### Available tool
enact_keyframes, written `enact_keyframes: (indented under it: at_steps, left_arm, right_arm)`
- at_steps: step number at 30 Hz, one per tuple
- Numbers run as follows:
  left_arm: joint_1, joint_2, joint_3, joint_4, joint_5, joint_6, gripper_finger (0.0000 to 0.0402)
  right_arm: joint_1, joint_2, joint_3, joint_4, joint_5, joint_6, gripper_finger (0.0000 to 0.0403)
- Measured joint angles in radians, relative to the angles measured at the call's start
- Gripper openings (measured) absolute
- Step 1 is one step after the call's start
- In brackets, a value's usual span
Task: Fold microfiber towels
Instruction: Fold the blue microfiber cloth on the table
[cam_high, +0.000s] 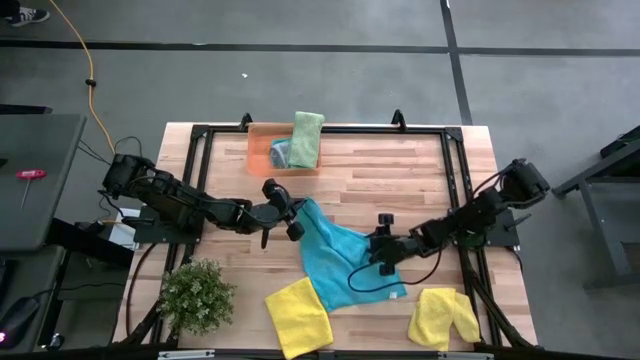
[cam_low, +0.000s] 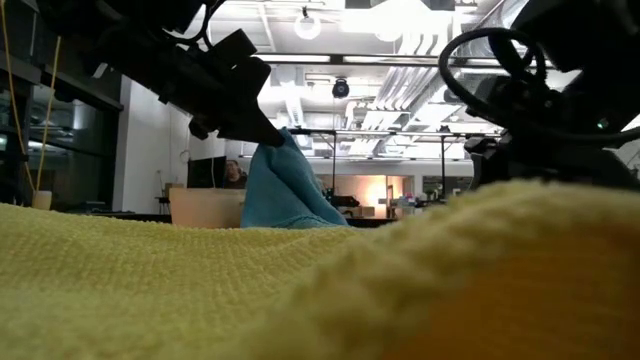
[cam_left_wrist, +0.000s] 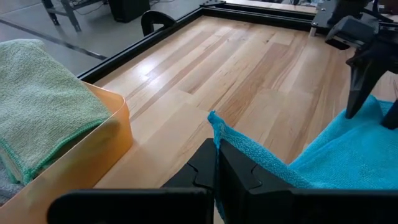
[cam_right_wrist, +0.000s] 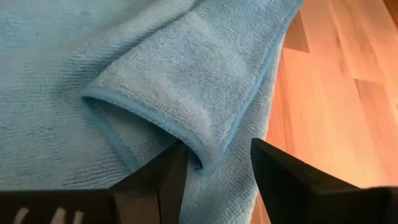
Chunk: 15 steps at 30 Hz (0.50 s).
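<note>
A teal-blue towel (cam_high: 335, 262) lies spread at the table's middle, and its far left corner is raised. My left gripper (cam_high: 297, 222) is shut on that corner. It also shows in the left wrist view (cam_left_wrist: 216, 167) and the low view (cam_low: 262, 132). My right gripper (cam_high: 369, 255) is low over the towel's right part and open. Its fingers stand on either side of a rolled-over hemmed edge (cam_right_wrist: 198, 146). Two yellow towels (cam_high: 298, 316) (cam_high: 443, 318) lie near the front edge. My left gripper pinches the teal towel's far left corner (cam_left_wrist: 216, 127) between its two shut fingers, and the corner's tip sticks out past the fingertips. The fingers come in from the table's left. The corner is lifted off the table (cam_low: 285, 185), and the rest slopes down onto it. My right gripper stands around the towel's fold; whether its fingers touch it, I cannot tell.
An orange tray (cam_high: 258, 150) at the far edge holds a folded light green towel (cam_high: 306, 138) and a darker cloth (cam_high: 279, 152). A bushy green plant (cam_high: 196, 295) stands at the front left. Bare wood lies between the tray and the teal towel.
</note>
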Motion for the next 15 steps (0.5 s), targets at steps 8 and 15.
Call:
enact_keyframes:
  at_steps: [8,15]
  left_arm:
    - [0.0,0.0,0.0,0.0,0.0,0.0,0.0]
    - [0.0,0.0,0.0,0.005,0.0,-0.006,0.0]
  right_arm:
    - [-0.012,0.0,0.0,0.033,0.019,-0.008,0.0125]
    - [-0.014,0.0,0.0,0.034,0.056,0.003,0.0012]
